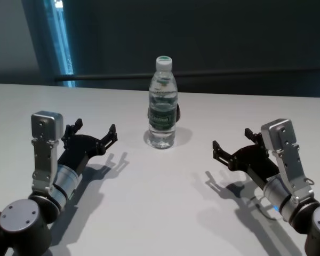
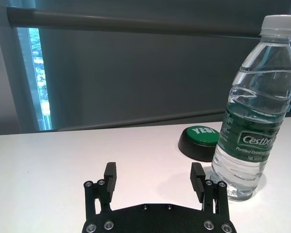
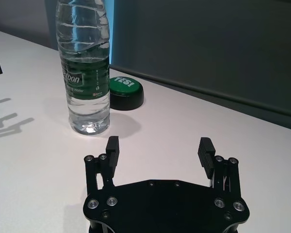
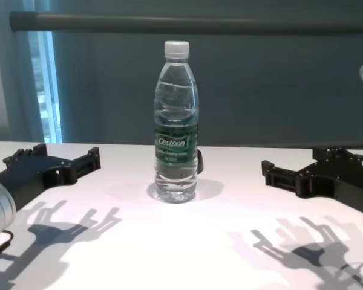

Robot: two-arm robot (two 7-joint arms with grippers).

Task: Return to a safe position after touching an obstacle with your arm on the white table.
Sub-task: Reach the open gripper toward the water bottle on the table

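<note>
A: Start big. What carries everything?

B: The white surface (image 1: 165, 213), broad, smooth and matte, showing sharp shadows of both arms. It runs back to a dark wall with a grey rail.

A: And the arms?

B: The left gripper (image 1: 95, 136) hovers low on the left, the right gripper (image 1: 230, 145) low on the right, each well apart from the middle. Both sets of black, ribbed fingers (image 2: 110, 175) are spread wide and hold nothing.

A: The obstacle?

B: The bottle (image 1: 162, 104) stands upright at the centre of the surface, between the two grippers and touching neither. It is clear, ridged plastic with a white screw cap and a green label band, and looks full of water.

A: How would it handle?

B: Full, I'd judge it fairly heavy for its footprint, but tall and narrow, so a knock near the cap could tip it. The wall is thin and smooth, likely slippery and a bit yielding. The label band at the waist is the place to take hold.

A: Anything smaller?

B: A low round button (image 2: 199, 141), black base and glossy green top, sits just behind the bottle.
</note>
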